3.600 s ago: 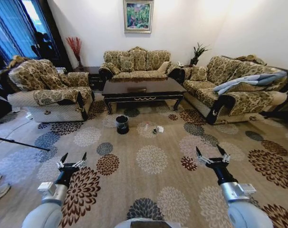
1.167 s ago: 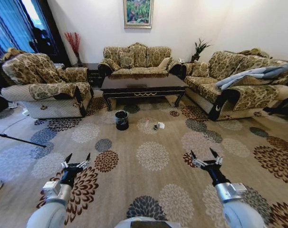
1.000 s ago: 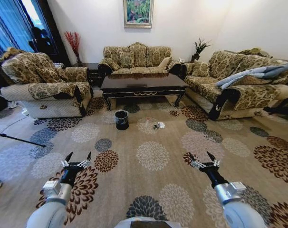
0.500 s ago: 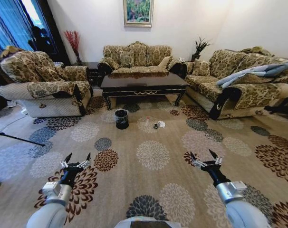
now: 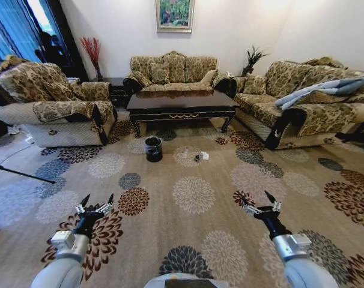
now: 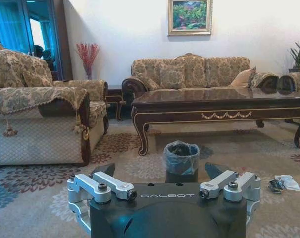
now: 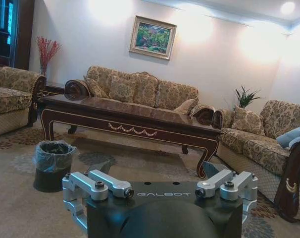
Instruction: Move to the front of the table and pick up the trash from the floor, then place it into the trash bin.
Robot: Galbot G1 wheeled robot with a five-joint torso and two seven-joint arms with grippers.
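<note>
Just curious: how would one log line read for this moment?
left claw open, empty | right claw open, empty | trash on carpet beside bin, before table

Small white and dark trash point(image 5: 199, 157) lies on the patterned floor point(image 5: 194, 228) beside the upright bag-lined trash bin point(image 5: 153, 149), before the table point(image 5: 181, 103).

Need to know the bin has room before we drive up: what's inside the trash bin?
The trash bin is lined with a thin crinkly plastic bag bunched around its rim. From this low angle the inside is hidden behind the rim, so I cannot tell whether it holds anything. It stands on the carpet in front of the table.
</note>
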